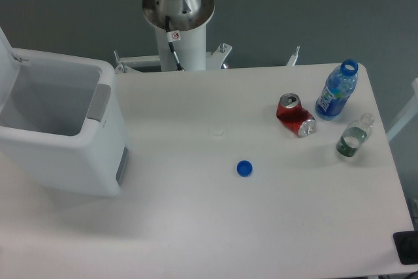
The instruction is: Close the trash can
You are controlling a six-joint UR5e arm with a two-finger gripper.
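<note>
The trash can [72, 155] is a large white boxy bin at the left of the table, standing open so its empty inside shows. Its white lid [5, 50] is swung up at the far left edge of the view. A grey latch strip [99, 102] sits on its right rim. Only the arm's base column [177, 21] shows at the top. The gripper is out of view.
A crushed red soda can [295, 115] lies at the right of the white table [215, 227]. Beside it stand a blue bottle [337, 90] with its cap on and a small clear bottle [353, 136]. A blue cap [245, 168] lies mid-table.
</note>
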